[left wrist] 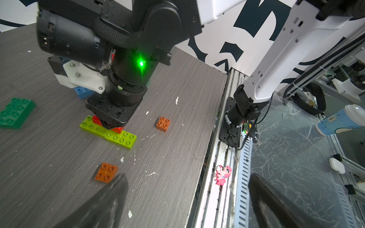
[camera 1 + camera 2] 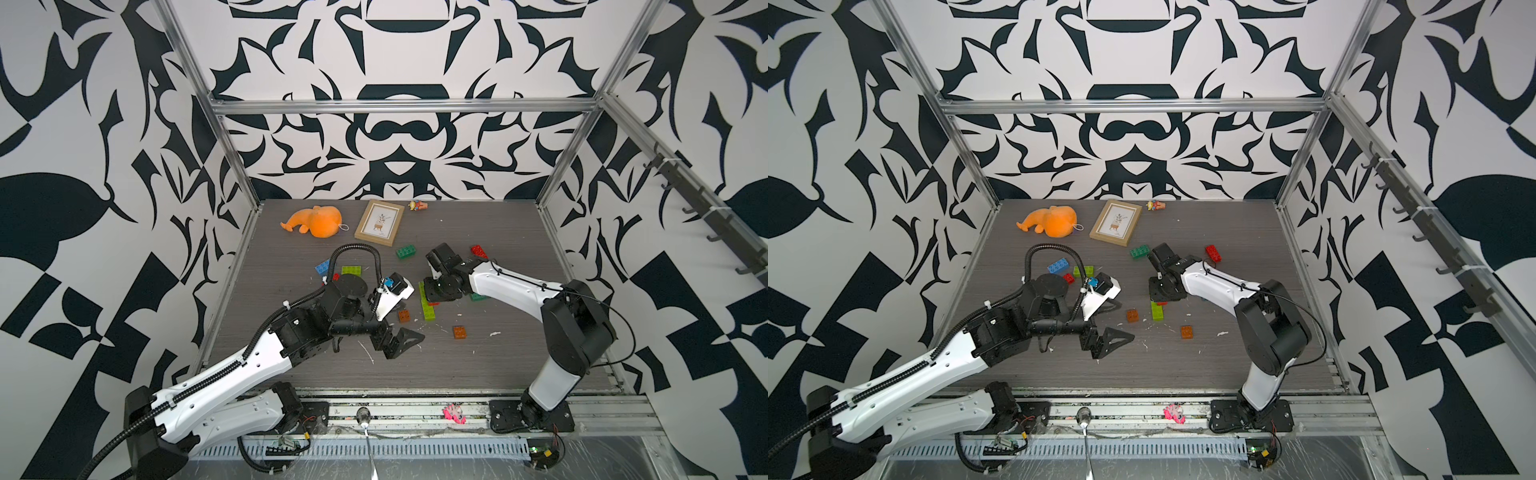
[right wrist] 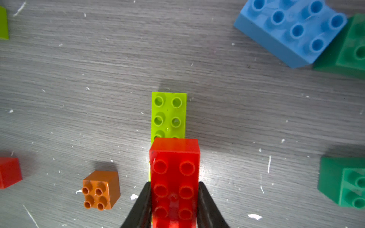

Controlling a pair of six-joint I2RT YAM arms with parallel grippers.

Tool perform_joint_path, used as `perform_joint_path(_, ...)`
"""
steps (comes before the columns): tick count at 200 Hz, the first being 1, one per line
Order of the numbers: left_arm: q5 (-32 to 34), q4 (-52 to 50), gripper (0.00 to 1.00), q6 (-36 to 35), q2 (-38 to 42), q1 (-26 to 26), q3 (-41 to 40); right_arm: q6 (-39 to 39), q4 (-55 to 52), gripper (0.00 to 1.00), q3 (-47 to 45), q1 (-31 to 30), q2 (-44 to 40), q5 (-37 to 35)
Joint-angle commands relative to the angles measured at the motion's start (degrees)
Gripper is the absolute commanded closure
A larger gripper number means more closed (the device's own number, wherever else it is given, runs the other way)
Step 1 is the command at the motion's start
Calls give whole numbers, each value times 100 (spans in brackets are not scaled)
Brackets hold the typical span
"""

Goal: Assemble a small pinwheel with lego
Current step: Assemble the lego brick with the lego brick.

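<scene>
currently: right pincer (image 3: 174, 186) clenched on red brick (image 3: 174, 156) over lime brick (image 3: 168, 112); left pincer (image 1: 187, 178) released, empty. risk: studs misaligned, pressing shoves the unbraced lime brick aside.

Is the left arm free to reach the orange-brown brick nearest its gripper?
Probably yes: the left gripper is open and the orange-brown brick lies loose beside one fingertip, nothing between.

Left claw (image 1: 187, 177) spread wide, right claw (image 3: 174, 184) clamped.
</scene>
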State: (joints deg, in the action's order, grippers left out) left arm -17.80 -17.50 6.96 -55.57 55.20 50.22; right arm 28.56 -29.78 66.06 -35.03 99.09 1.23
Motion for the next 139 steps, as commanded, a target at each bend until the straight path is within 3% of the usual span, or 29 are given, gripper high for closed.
perform_joint_path(1, -39, -73, 0, -74, 38, 34, 50, 20, -16, 88, 213, -33, 20, -62)
perform_joint_path(139, -73, -70, 0, -82, 75, 61, 41, -143, -148, 91, 179, -33, 258, -229)
